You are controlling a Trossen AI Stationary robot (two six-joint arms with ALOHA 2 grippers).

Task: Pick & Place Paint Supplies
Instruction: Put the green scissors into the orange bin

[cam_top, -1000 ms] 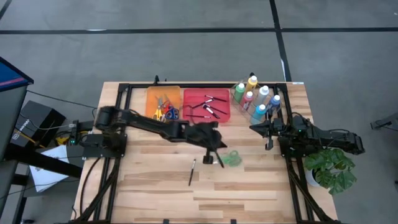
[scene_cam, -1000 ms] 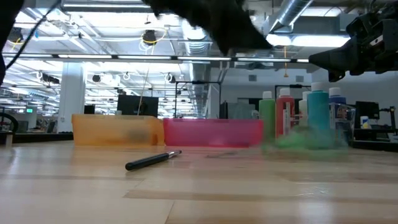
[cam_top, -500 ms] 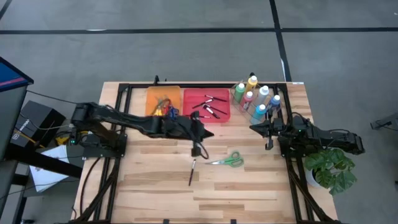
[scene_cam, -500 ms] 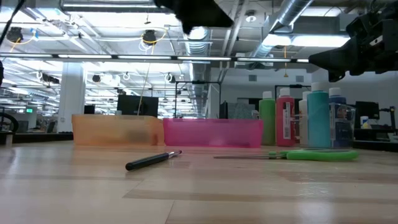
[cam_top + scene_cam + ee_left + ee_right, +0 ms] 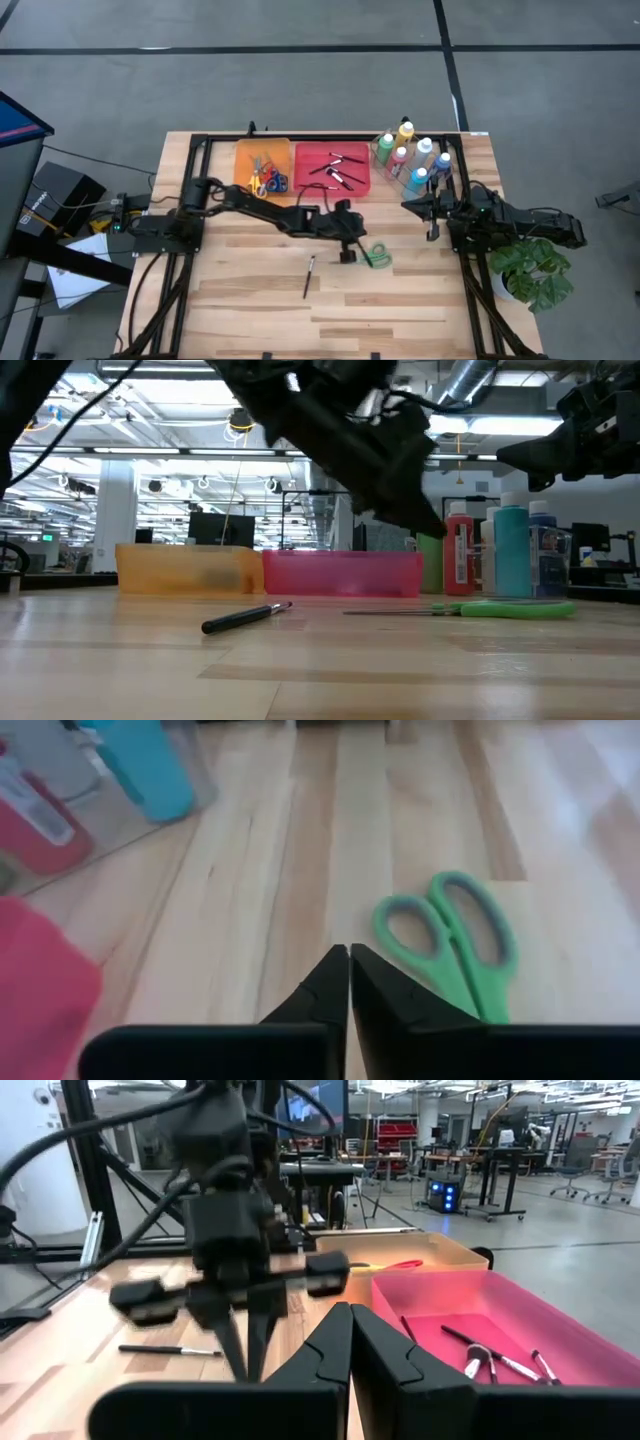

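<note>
I've got the left gripper (image 5: pixel 347 257) low over the wooden slat table (image 5: pixel 420 300), fingers pressed together w/ nothing between them, tips just beside the green-handled scissors (image 5: pixel 376 255) lying flat on the boards; a thin dark-handled brush (image 5: pixel 309 275) lies loose nearby. The right gripper (image 5: pixel 432 232) waits at the table's right edge, fingers together, empty; behind sit the orange tray (image 5: pixel 264 151) w/ scissors, the pink tray (image 5: pixel 330 185) w/ brushes, & the clear bin of paint bottles (image 5: pixel 412 155).

Grey floor (image 5: pixel 300 90) — bright ceiling lights (image 5: pixel 170 430), exposed ducts (image 5: pixel 470 380)
</note>
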